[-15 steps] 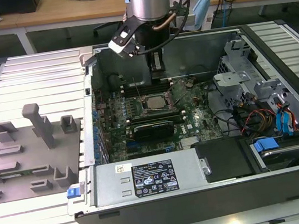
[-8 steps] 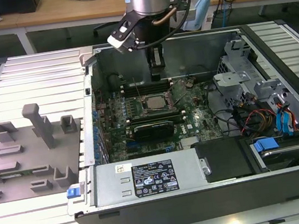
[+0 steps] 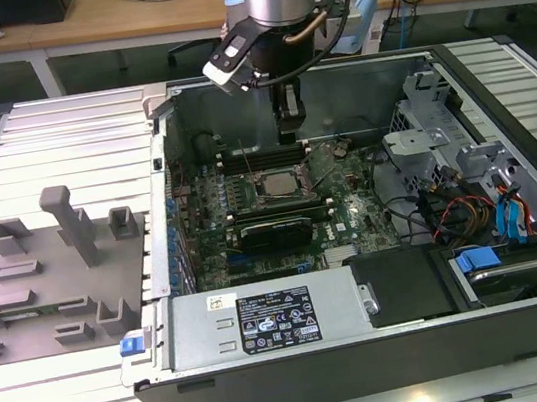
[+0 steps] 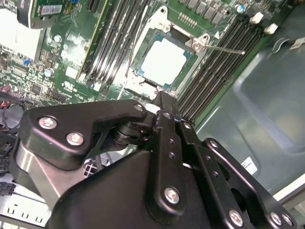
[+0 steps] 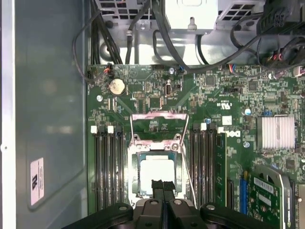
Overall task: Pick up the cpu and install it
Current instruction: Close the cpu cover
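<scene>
Hovering inside the open case (image 3: 351, 75), my pincer (image 5: 163, 184) has its fingers pressed together, pinching nothing; the cpu (image 5: 156, 172) lies flat in the socket (image 5: 135, 157) mid-motherboard (image 5: 209, 95), just beside my fingertips in the first wrist view; the socket's lid (image 5: 157, 123) stands swung open; a grey tray (image 3: 29, 287) sits near the bench's (image 3: 66, 130) edge at the exterior view's left.

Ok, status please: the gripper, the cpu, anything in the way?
Black gripper shut, empty. Small silvery-grey square cpu lies in dark metal-framed socket, close below gripper. Hinged load frame open; nothing covers cpu.
</scene>
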`<state>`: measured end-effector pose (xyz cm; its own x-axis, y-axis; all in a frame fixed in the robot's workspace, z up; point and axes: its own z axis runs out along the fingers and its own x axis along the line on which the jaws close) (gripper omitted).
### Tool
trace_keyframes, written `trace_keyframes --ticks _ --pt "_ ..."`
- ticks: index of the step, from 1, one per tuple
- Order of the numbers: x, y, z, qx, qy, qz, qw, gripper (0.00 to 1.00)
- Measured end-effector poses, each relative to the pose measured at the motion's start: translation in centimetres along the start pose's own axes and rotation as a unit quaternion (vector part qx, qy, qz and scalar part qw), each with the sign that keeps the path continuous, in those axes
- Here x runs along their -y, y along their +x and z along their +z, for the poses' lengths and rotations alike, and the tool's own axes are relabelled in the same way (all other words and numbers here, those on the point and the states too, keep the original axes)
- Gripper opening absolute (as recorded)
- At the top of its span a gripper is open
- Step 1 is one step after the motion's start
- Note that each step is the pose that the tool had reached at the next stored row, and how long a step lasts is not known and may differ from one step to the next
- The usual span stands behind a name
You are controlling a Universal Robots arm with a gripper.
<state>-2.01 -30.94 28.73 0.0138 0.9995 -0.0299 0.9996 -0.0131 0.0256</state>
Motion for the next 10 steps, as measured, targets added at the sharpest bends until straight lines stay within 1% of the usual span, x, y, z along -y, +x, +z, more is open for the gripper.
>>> trace_keyframes --ticks 2,4,5,6,8,9,10 --pt "-0.29 0.01 0.01 -0.0001 0.0 0.0 1.0 0.11" --pt "-0.77 0.01 0.02 -0.0001 0.0 0.0 1.0 0.11" --pt "-1.18 0.02 0.04 -0.0001 0.0 0.0 1.0 0.11" --pt "-1.74 0.03 0.06 -0.0001 0.0 0.0 1.0 0.11" --pt "-2.35 0.04 0.09 0.0 0.0 0.0 1.0 0.11" --pt "-2.96 0.04 0.14 0.0 0.0 0.0 1.0 0.11" --pt "-3.24 0.05 0.16 -0.0001 0.0 0.0 1.0 0.11"
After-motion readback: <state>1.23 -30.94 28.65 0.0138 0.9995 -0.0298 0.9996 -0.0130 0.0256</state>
